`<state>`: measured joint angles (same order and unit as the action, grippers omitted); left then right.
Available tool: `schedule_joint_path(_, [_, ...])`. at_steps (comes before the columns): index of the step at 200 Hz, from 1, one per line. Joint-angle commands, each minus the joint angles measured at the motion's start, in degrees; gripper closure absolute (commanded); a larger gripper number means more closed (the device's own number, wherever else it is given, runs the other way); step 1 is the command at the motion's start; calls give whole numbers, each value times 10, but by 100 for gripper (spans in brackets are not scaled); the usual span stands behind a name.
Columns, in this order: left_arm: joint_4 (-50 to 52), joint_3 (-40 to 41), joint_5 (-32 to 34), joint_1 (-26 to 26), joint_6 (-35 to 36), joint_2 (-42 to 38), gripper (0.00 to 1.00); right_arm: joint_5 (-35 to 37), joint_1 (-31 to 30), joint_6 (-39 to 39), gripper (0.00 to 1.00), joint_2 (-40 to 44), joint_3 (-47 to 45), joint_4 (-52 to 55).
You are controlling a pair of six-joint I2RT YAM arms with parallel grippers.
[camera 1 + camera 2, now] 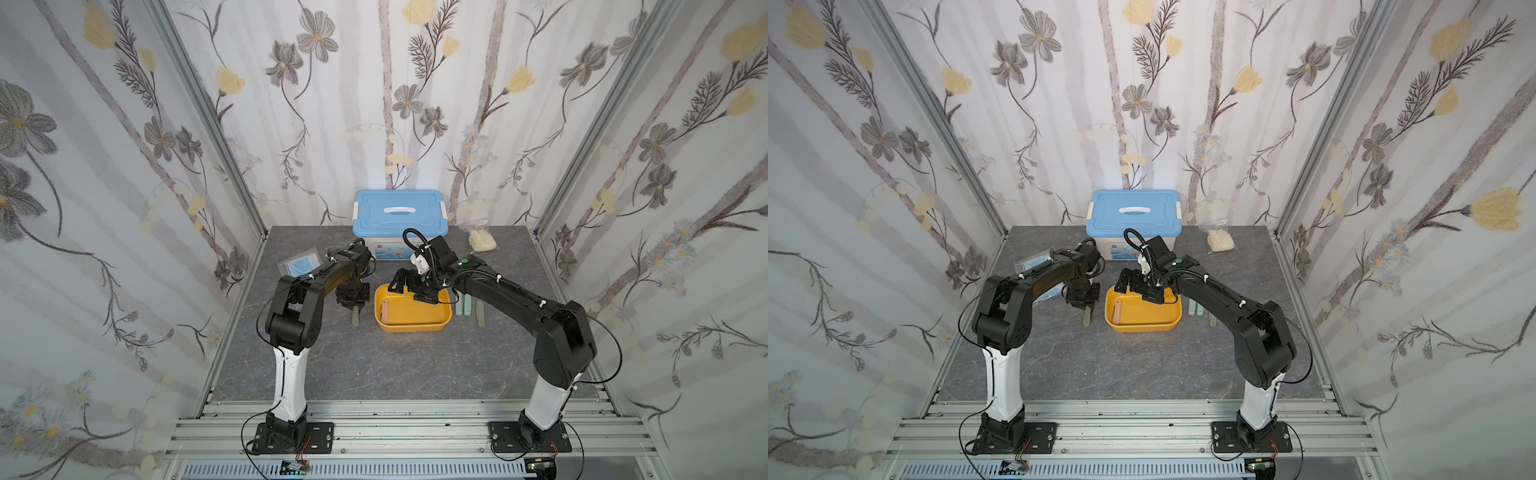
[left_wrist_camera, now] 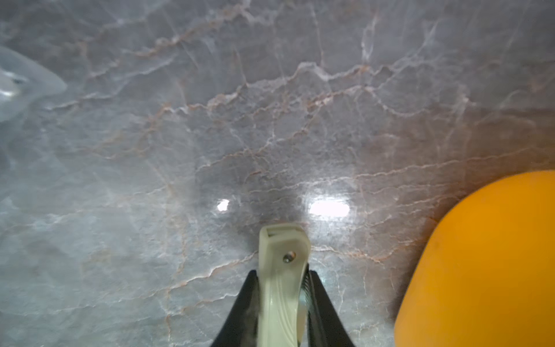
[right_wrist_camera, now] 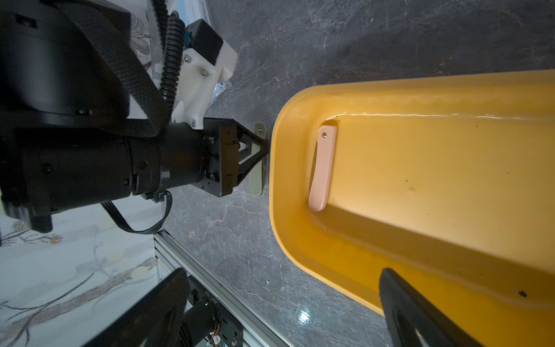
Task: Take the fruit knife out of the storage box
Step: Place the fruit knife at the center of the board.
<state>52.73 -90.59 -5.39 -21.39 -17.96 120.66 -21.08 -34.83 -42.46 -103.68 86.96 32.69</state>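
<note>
The yellow-orange storage box sits mid-table, and a pink folded fruit knife lies inside by its left wall. To the left, outside the box, my left gripper is shut on a pale green folded fruit knife, low over the grey table. The left gripper also shows in the right wrist view, beside the box's rim. My right gripper hangs open over the box's far side, with nothing between its fingers.
A white box with a blue lid stands at the back. A bagged blue mask lies back left and a bag of pale gloves back right. More folded knives lie just right of the storage box.
</note>
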Motion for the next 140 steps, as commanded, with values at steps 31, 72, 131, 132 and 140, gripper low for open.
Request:
schedule_joint_path(31, [-10,15,0,0,6,6,74,-10,-1,-6,0,6,-2,-16])
schedule_joint_path(72, [-1,7,15,0,8,2,44,0,1,-4,0,28,-25,-16])
schedule_joint_path(131, [40,-41,46,1,17,-32,17,15,5,3,0,62,-63,-15])
schedule_joint_path(132, [41,-42,46,0,17,-33,17,15,5,3,0,63,-64,-15])
schedule_joint_path(140, [52,-51,46,-1,13,-38,17,17,8,3,0,72,-73,-15])
